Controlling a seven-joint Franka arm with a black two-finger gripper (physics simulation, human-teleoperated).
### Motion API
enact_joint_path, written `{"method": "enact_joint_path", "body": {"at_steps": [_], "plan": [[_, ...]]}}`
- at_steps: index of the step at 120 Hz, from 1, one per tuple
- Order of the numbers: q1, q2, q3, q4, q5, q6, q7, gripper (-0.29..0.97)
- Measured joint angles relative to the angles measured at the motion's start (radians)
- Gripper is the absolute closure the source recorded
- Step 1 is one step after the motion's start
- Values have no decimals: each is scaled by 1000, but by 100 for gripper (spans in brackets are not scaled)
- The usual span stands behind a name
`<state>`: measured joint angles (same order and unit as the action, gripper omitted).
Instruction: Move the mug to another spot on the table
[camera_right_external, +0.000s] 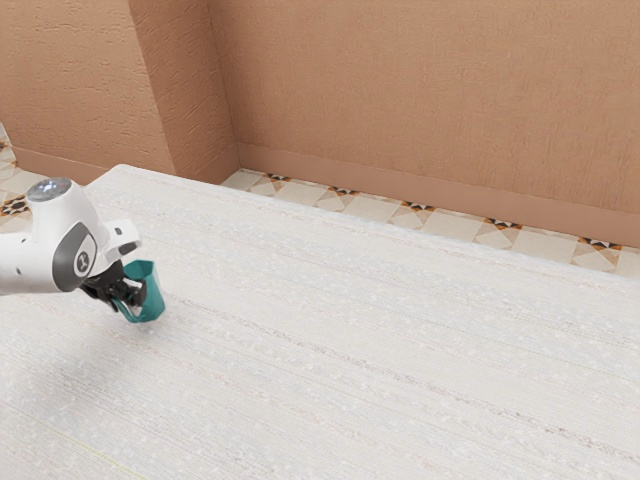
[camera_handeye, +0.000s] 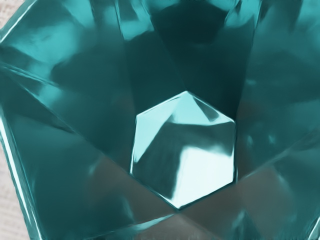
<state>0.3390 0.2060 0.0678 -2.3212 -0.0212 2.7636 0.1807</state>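
A teal, faceted, glossy mug (camera_right_external: 145, 290) sits at the far left of the exterior view, over the near-left part of a pale, wood-grained worktop (camera_right_external: 380, 340). It is tilted, its open mouth leaning up towards the robot, and its lower corner is at or just above the surface; whether it touches cannot be made out. The tilt suggests it is being carried rather than resting on its own base.

The black two-finger end effector (camera_right_external: 122, 293) meets the mug at its handle, on the side towards the exterior view's left, with its fingers clamped on the mug's handle. A handle grip like this leaves the body out to the side of the fingers, which would explain the lean. The wrist view looks straight down into the mug (camera_handeye: 182, 155), onto its bright hexagonal bottom ringed by sloping teal facets.

Behind the end effector is the rounded white and grey arm (camera_right_external: 55, 250), entering from the exterior view's left edge.

The worktop stretches away to the exterior view's right, so a new spot for the mug looks easy to reach. Beyond its far edge lie a patterned tiled floor (camera_right_external: 420, 212) and a terracotta textured wall (camera_right_external: 420, 90).
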Motion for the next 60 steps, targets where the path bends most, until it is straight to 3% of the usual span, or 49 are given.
{"method": "enact_joint_path", "body": {"at_steps": [42,60], "plan": [[-18,-21,-2,-4,2,74,-7,60],[-24,-105,-5,-82,1,114,-10,64]]}}
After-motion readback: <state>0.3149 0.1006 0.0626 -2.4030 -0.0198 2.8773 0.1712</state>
